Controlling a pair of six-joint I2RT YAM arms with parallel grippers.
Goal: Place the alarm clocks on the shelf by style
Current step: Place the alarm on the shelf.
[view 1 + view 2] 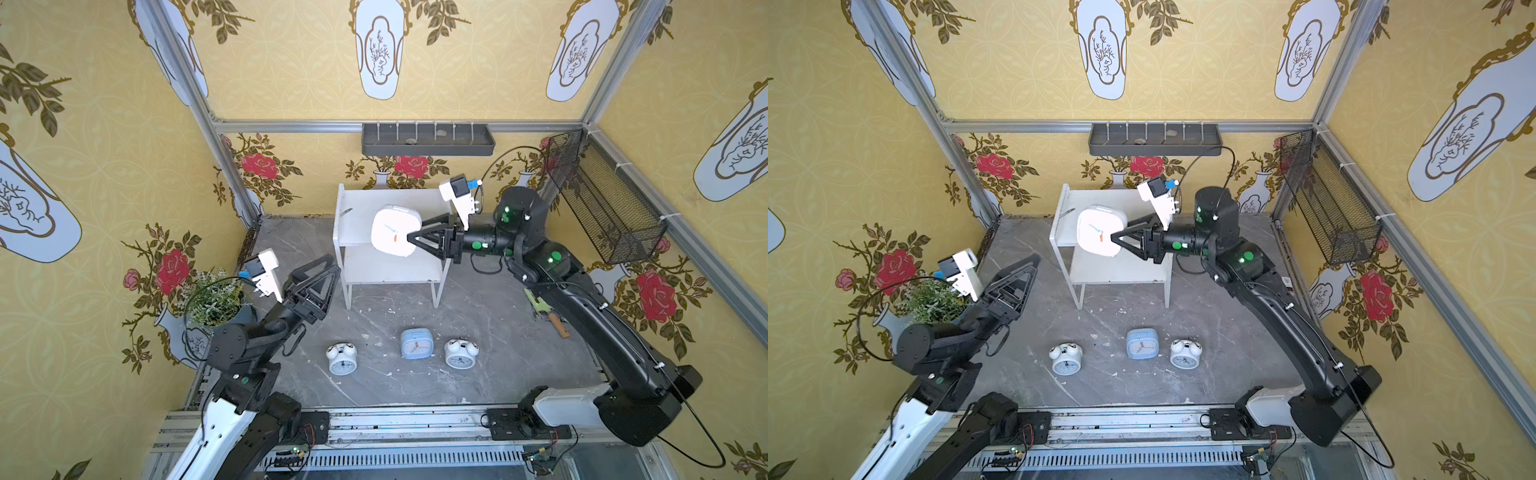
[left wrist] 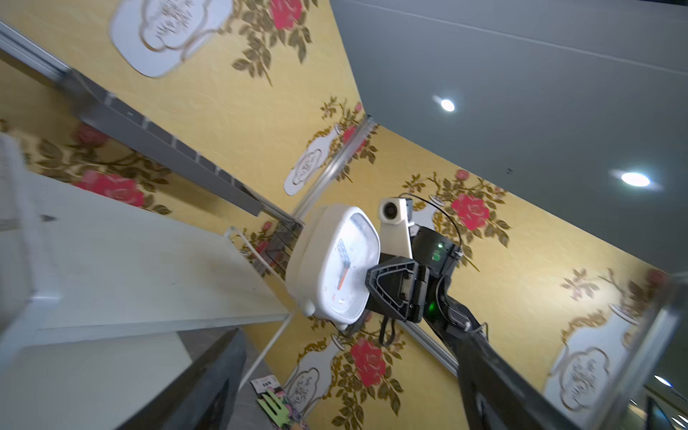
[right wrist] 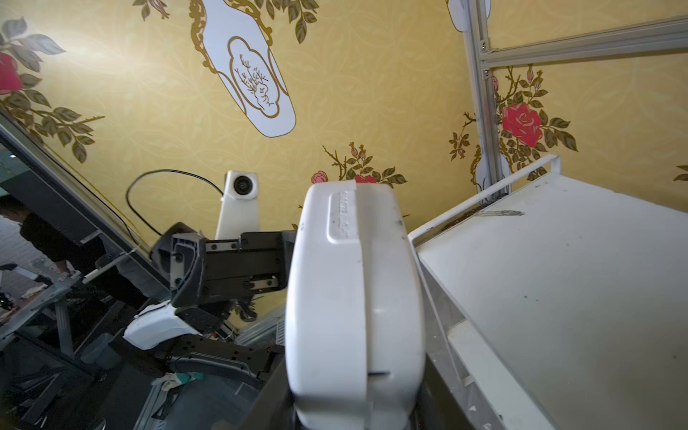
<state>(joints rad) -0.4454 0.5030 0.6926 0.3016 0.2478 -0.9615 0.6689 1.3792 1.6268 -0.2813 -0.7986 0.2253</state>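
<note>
My right gripper [image 1: 415,233] [image 1: 1119,235] is shut on the white rounded-square alarm clock [image 1: 392,232] [image 1: 1098,232], gripping its face and back. The clock hangs tilted just above the top board of the white shelf [image 1: 357,203] [image 1: 1121,266]. The right wrist view shows the clock [image 3: 353,298] edge-on beside the shelf's top board [image 3: 558,279]. My left gripper [image 1: 332,266] [image 1: 1036,264] is open and empty, left of the shelf. On the floor in front lie a twin-bell clock [image 1: 342,359], the light blue square clock [image 1: 416,343] and another twin-bell clock [image 1: 460,354].
A potted plant [image 1: 214,299] stands at the left wall beside my left arm. A grey wall tray [image 1: 428,139] hangs behind the shelf, and a black wire-mesh basket [image 1: 602,203] hangs on the right wall. A green garden tool [image 1: 544,311] lies by my right arm.
</note>
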